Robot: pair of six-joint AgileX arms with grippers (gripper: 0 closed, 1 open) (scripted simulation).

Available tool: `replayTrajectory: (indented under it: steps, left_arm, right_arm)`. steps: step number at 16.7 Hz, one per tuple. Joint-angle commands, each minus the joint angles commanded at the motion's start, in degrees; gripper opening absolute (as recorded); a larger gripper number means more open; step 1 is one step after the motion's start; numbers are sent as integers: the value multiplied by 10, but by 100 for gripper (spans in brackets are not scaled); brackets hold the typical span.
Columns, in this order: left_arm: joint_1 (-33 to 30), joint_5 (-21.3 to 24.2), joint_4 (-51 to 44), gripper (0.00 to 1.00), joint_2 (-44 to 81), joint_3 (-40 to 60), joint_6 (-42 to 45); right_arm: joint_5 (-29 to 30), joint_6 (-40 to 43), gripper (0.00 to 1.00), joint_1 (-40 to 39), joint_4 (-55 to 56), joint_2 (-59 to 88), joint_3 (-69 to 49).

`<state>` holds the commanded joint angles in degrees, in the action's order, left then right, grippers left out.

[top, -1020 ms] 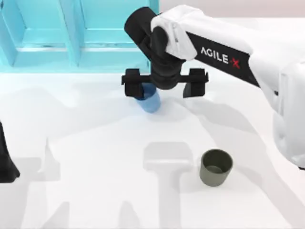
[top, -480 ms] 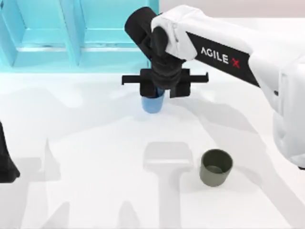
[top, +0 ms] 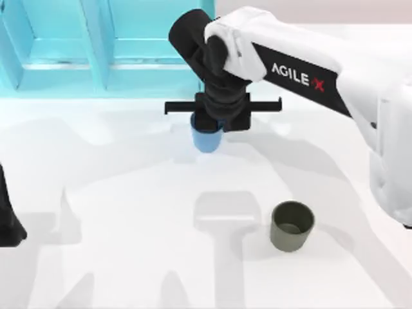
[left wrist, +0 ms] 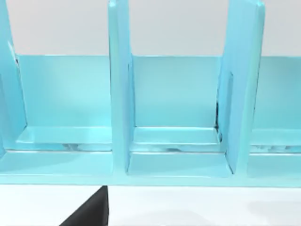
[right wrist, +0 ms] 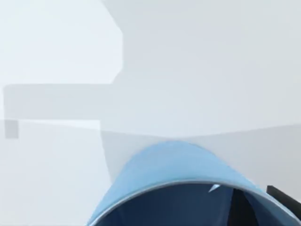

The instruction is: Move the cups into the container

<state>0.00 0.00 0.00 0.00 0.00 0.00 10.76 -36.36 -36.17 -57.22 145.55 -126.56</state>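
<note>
The bright blue cup [top: 206, 140] sits at the middle rear of the table, just in front of the light blue container [top: 96, 77]. My right gripper [top: 215, 122] reaches down over it, shut on the blue cup at its rim. In the right wrist view the blue cup [right wrist: 174, 165] looms close, its open mouth facing the camera. The olive-green cup [top: 291, 225] stands upright, alone, toward the front right. My left arm [top: 6, 219] is parked at the left edge. The container's compartments [left wrist: 174, 141] face the left wrist camera.
The container's upright dividers [top: 96, 38] split it into several open bays along the table's back left. White tabletop [top: 129, 212] stretches between the two cups and toward the front.
The right gripper's fingers have drawn in from a wide spread and shut on the blue cup, which has shifted slightly and straightened. The olive-green cup and the left arm have not moved.
</note>
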Motion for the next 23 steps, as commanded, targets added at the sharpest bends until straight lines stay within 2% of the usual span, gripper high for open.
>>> replayTrajectory:
  steps: [5,14,20,23]
  left_arm:
    - [0,0,0,100,0,0,0]
    - [0,0,0,100,0,0,0]
    - [0,0,0,100,0,0,0]
    - [0,0,0,100,0,0,0]
  right_arm:
    - [-2,7,0,2,-5,-12,6]
    - [-27,94,0,93,-73,-173,85]
    - [-27,98,0,96,-75,-180,87]
    - [-33,136,0,133,-86,-197,101]
